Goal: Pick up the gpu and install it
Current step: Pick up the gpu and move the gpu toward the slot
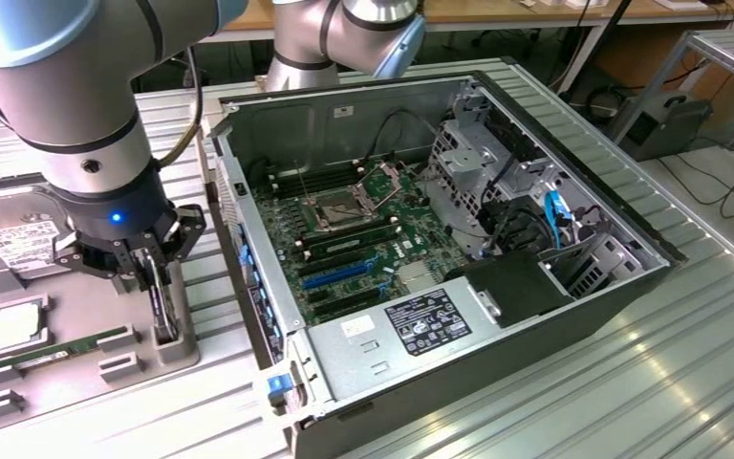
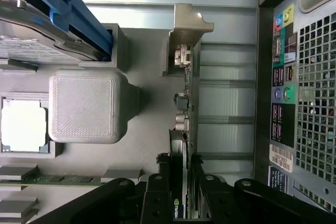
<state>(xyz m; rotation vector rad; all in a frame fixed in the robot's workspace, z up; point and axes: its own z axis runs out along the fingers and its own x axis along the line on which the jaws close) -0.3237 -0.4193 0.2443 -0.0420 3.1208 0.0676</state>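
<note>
The gpu [image 1: 164, 308] stands on edge in a slot at the exterior view's right side of a grey holder tray [image 1: 87, 378]. The card still sits in its slot. My gripper [image 1: 150, 275] has come straight down over it. In the wrist view the thin dark gpu [image 2: 184, 103] runs away from the camera, its silver bracket at the far end. The gripper [image 2: 181, 169] straddles its near end, and one black finger [image 2: 164, 182] lies against each face of the card.
The tray also holds a hard drive [image 1: 10, 239], a CPU [image 1: 12, 325] and a green RAM stick [image 1: 54, 349]. To the exterior view's right lies the open PC case [image 1: 622, 287], its motherboard [image 1: 341, 268] facing up. The case's rear panel [image 2: 294, 77] is close beside the tray.
</note>
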